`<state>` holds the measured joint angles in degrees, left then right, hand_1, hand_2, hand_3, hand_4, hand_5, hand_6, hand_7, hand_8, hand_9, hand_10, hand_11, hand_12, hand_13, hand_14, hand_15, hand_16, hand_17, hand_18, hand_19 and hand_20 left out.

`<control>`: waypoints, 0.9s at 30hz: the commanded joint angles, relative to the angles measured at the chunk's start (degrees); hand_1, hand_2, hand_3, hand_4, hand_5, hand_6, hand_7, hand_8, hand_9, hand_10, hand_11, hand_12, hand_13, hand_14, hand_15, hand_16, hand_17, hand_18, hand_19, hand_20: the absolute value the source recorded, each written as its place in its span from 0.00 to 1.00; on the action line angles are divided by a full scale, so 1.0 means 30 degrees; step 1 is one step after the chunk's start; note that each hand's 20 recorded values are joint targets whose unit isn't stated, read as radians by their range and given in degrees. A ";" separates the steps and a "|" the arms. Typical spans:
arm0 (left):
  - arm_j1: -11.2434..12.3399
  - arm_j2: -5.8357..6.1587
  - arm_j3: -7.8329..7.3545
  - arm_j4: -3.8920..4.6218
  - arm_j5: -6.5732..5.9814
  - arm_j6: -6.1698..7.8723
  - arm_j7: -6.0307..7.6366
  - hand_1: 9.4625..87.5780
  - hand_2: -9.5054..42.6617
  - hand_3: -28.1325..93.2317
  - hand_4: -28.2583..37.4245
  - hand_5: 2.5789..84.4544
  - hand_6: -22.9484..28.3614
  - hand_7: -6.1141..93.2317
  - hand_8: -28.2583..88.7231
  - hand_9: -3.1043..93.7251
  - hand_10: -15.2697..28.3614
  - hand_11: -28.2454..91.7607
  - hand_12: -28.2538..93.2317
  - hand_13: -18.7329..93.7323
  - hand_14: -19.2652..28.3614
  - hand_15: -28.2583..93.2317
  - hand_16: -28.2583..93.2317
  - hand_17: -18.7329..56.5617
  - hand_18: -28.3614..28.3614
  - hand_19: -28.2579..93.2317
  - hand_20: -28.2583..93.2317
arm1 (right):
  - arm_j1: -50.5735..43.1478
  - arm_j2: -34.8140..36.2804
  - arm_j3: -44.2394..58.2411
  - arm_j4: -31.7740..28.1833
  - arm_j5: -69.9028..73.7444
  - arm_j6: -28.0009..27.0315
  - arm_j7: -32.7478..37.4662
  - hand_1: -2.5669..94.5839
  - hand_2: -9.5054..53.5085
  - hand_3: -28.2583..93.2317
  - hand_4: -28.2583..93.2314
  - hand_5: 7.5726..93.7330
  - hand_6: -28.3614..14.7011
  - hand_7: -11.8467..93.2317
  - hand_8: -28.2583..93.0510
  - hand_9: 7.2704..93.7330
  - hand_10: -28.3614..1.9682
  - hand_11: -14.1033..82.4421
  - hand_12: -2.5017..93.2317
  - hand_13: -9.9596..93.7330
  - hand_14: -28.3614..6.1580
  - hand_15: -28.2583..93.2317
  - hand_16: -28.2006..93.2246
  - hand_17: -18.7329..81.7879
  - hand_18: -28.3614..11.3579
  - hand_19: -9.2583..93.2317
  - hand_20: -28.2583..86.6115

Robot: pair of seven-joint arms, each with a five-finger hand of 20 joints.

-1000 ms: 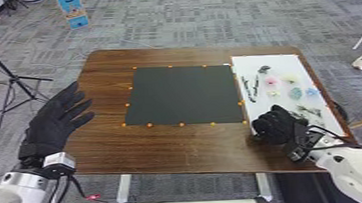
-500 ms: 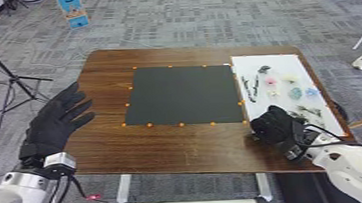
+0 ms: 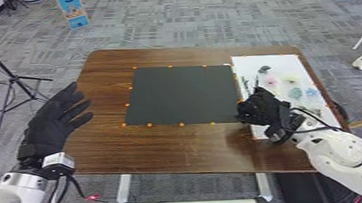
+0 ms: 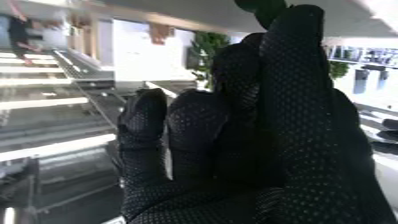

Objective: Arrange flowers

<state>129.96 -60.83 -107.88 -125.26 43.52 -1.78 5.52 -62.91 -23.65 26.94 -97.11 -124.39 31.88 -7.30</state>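
Note:
In the head view, the right hand [image 3: 263,107] is over the left part of the white board [image 3: 305,65], beside the lower right corner of the black square [image 3: 181,94]. Its fingers look relaxed in the right wrist view, where the hand [image 4: 293,115] has a dark green leaf shape [image 4: 265,9] by a fingertip; contact is unclear. On the board lie a dark flower [image 3: 264,69], a pink flower [image 3: 270,78], a pale yellow one [image 3: 289,78], a teal one [image 3: 295,92] and a blue one [image 3: 311,92]. The left hand [image 3: 52,121] is open at the table's left edge.
Small orange markers [image 3: 149,124] line the black square on the brown table [image 3: 171,152]. A black tripod [image 3: 14,78] stands on the floor to the left. The right arm covers the board's lower part.
The right hand has moved left and away from the robot across the board, covering the lower ends of the dark twigs. The left hand has not moved.

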 commanded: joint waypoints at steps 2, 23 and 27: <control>0.0546 -0.0014 -0.0342 -0.0318 -0.0381 0.0665 0.0627 0.20 0.00 0.79 0.00 0.29 0.48 0.23 0.16 0.27 0.59 0.38 0.37 0.36 0.67 0.42 0.26 0.14 0.88 0.60 0.33 | 1.1113 -0.2310 -0.9421 0.1642 0.0274 0.2671 -0.1346 0.84 0.03 0.54 0.00 0.67 0.73 0.59 0.41 0.77 0.76 0.45 0.77 0.69 0.69 0.84 0.62 0.49 0.36 0.84 0.77; 0.0095 0.0190 0.0601 0.0038 -0.3056 0.0617 0.2252 0.19 0.00 0.79 0.00 0.30 0.49 0.23 0.16 0.28 0.59 0.38 0.37 0.36 0.67 0.41 0.26 0.14 0.90 0.59 0.32 | 1.6185 -1.2532 -1.7450 0.9197 0.2507 1.0696 -0.3256 0.75 0.00 0.68 0.00 0.65 0.71 0.65 0.36 0.74 0.72 0.48 0.73 0.67 0.74 0.81 0.66 0.49 0.38 0.84 0.75; 0.0152 0.0213 0.0569 0.0006 -0.3016 0.0734 0.2382 0.19 0.00 0.79 0.00 0.30 0.49 0.23 0.16 0.28 0.59 0.38 0.37 0.36 0.67 0.42 0.26 0.14 0.89 0.59 0.32 | 1.5631 -1.3206 -1.7322 0.9774 0.2851 1.0773 -0.3606 0.78 0.01 0.63 0.00 0.64 0.71 0.65 0.36 0.74 0.72 0.48 0.73 0.67 0.75 0.81 0.66 0.48 0.41 0.83 0.75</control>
<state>130.10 -60.39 -106.11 -125.01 33.31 -0.39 11.74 -13.48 -58.08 -25.96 -68.44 -115.52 56.45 -15.63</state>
